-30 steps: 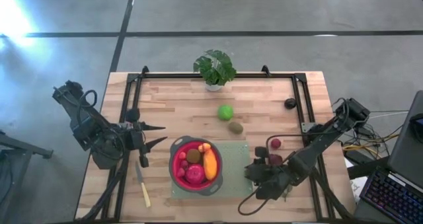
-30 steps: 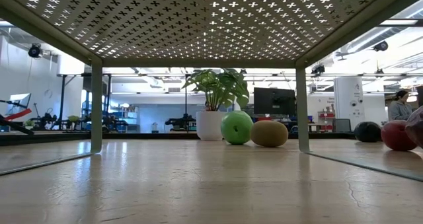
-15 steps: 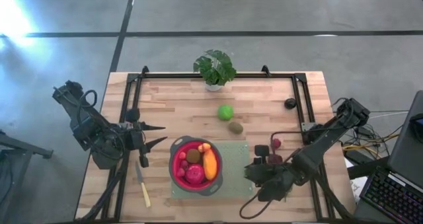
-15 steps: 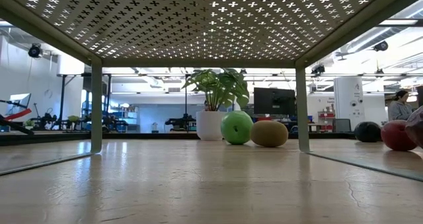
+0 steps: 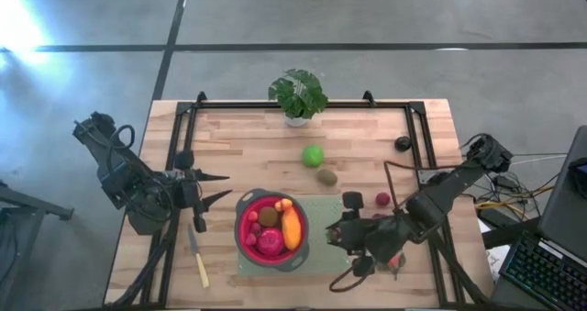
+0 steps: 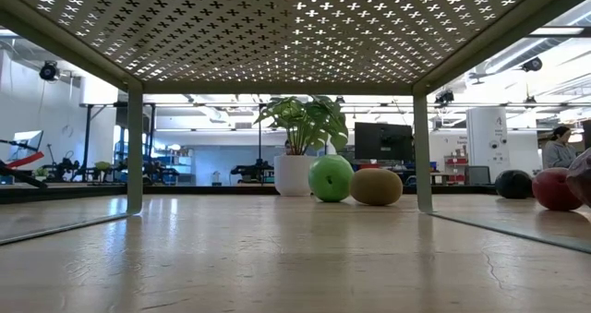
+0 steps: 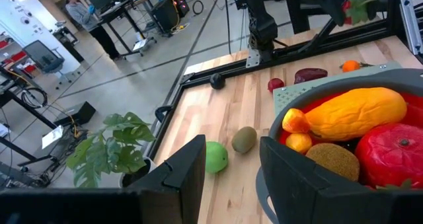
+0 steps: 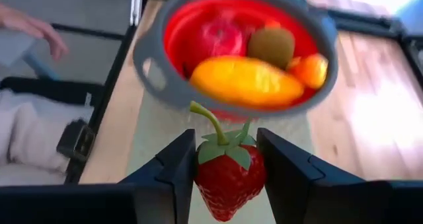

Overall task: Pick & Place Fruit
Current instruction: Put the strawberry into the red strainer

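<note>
A red bowl with a grey rim (image 5: 242,247) stands on a green mat (image 5: 323,210) near the table's front. It holds a red apple (image 5: 270,243), an orange elongated piece (image 5: 292,227), a kiwi (image 5: 268,216) and small pieces. Just right of the bowl, above the mat, my right gripper (image 5: 343,234) is shut on a red strawberry (image 8: 228,174) with a green stalk. My left gripper (image 5: 218,187) stands open left of the bowl, with nothing between its fingers. A green ball (image 5: 314,155), a kiwi (image 5: 326,176), a small red fruit (image 5: 382,199) and a dark ball (image 5: 402,143) lie on the wood. My right gripper pinches the strawberry's two sides (image 8: 203,178) between its two fingers. The fingers slant down from the table's right side toward the bowl. The strawberry is lifted clear of the mat, with its leafy top and stalk (image 8: 210,121) pointing ahead toward the bowl.
A potted plant (image 5: 298,94) stands at the far edge. A pale-handled knife (image 5: 199,259) lies left of the bowl near the front. A black frame (image 5: 422,137) runs around the table. A dark-red lump (image 7: 309,74) and a tiny orange piece (image 7: 350,66) lie on the wood right of the mat.
My right gripper has risen from the mat with the strawberry, which is now lifted clear. It has also shifted a little toward the bowl and rolled somewhat.
</note>
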Controlling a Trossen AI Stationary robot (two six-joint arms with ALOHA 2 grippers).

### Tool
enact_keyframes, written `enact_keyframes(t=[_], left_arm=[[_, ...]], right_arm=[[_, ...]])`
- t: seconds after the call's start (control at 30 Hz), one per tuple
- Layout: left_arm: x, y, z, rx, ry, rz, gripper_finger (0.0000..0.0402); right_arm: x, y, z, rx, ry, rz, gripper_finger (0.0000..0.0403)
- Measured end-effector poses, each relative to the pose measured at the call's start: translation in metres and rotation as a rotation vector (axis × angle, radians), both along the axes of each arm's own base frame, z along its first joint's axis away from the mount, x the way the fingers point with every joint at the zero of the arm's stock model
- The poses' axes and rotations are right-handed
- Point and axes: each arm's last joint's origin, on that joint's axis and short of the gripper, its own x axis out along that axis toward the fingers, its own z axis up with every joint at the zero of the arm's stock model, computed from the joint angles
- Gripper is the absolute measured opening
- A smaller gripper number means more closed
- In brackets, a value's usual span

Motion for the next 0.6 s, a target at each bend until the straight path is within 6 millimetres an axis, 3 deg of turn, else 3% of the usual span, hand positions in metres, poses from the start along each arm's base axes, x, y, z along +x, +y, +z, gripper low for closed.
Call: enact_keyframes(t=[0.17,0.43,0.6], left_arm=[[0.000,0.000,0.000,0.000,0.000,0.000,0.0149],[0.000,0.000,0.000,0.000,0.000,0.000,0.0149],[0.000,0.000,0.000,0.000,0.000,0.000,0.0149]], right_arm=[[0.018,-0.014,0.007,0.051,-0.055,0.074,0.0156],[0.043,-0.040,0.012,0.095,-0.137,0.112,0.0135],[0.057,-0.044,0.006,0.091,-0.155,0.130,0.0148]])
